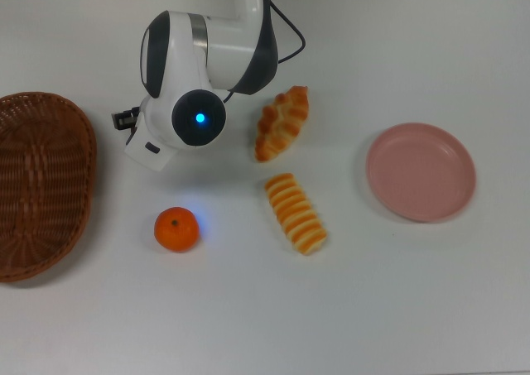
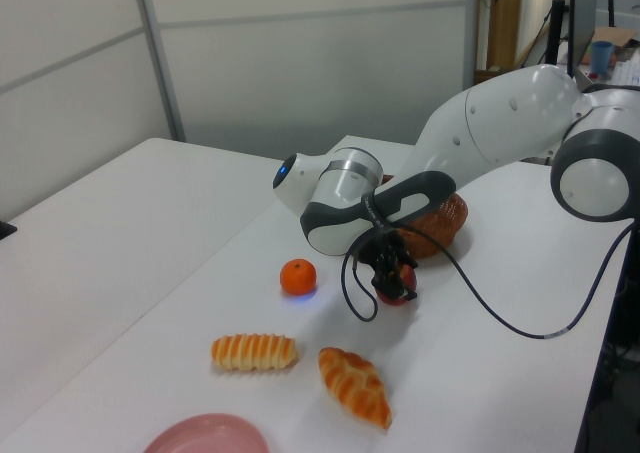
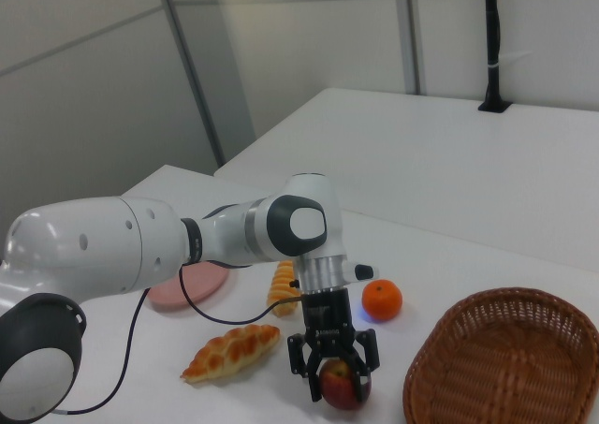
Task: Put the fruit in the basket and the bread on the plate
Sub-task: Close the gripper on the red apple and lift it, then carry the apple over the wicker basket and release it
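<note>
Black gripper (image 3: pixel 333 374) fingers straddle the dark red apple (image 3: pixel 343 385) on the white table (image 1: pixel 397 309), one on each side, not visibly closed on it. The mandarin (image 1: pixel 176 229) sits near the wicker basket (image 1: pixel 37 185). Croissant (image 1: pixel 282 122) and ridged roll (image 1: pixel 296 213) lie between arm and pink plate (image 1: pixel 421 171).
</note>
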Tool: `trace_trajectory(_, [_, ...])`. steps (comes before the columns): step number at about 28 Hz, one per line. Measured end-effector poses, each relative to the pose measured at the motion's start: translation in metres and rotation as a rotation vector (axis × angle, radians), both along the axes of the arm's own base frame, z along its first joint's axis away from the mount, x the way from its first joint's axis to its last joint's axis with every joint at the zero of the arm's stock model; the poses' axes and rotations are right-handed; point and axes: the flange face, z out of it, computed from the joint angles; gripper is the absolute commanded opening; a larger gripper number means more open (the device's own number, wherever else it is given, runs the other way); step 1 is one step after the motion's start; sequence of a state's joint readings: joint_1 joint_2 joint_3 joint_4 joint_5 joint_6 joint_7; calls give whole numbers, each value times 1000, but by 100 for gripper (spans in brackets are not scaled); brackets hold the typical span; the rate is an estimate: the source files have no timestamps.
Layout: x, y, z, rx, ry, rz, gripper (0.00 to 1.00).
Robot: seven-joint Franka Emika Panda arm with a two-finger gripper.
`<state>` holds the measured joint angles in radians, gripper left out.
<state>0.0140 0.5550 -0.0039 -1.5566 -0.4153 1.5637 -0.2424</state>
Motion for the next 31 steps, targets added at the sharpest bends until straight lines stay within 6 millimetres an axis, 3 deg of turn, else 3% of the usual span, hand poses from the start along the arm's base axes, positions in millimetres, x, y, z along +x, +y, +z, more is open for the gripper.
trace_trajectory(8, [5, 1, 8, 3, -21, -2, 0])
trace_trajectory(15, [22, -11, 61, 60, -139, -64, 0])
trace_trajectory(19, [26, -51, 102, 95, -230, -145, 0])
trace_trajectory(23, [29, -113, 133, 124, -369, -234, 0])
trace_trajectory(27, [30, -174, 138, 120, -506, -288, 0])
trace_trajectory(31, [32, -209, 121, 110, -579, -305, 1])
